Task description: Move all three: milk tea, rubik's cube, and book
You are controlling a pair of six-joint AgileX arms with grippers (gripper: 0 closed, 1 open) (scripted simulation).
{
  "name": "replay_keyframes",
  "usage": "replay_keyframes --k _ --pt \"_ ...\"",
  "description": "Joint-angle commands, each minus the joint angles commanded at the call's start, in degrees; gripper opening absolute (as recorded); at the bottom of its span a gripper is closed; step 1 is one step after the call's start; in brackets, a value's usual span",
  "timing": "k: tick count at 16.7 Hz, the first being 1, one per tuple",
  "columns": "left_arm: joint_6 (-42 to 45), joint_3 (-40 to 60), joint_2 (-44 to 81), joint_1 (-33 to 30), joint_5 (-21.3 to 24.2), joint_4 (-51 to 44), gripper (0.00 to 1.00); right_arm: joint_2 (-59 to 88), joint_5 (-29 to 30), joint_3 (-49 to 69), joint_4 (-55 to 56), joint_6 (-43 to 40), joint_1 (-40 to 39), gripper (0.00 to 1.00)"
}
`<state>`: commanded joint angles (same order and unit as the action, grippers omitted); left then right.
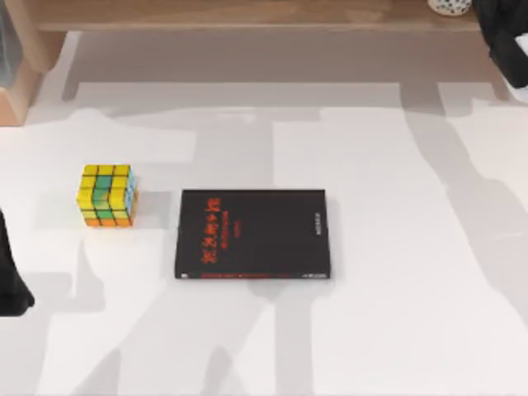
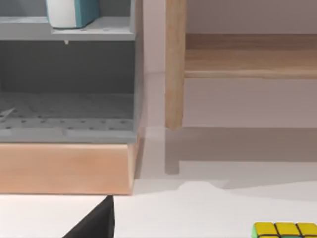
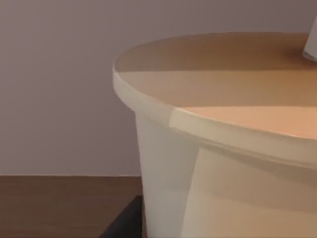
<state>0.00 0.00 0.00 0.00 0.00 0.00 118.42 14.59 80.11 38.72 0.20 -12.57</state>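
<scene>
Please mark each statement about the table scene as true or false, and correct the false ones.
1. The book lies flat with its black cover up. True.
2. The cube sits on top of the book. False: it stands on the table, apart from the book, toward the table's left.
3. The milk tea is on the wooden shelf at the far edge, toward the right. True.
4. The left arm is over the book. False: it is at the table's left edge.
5. The right arm is at the far right corner, near the milk tea. True.
</scene>
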Motion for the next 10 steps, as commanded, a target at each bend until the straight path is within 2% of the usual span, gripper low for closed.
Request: replay_keyframes --k 10 --pt "0.00 0.00 0.00 0.00 0.00 0.00 1.00 -10.89 1.84 -13.57 2.51 0.05 -1.97 0.00"
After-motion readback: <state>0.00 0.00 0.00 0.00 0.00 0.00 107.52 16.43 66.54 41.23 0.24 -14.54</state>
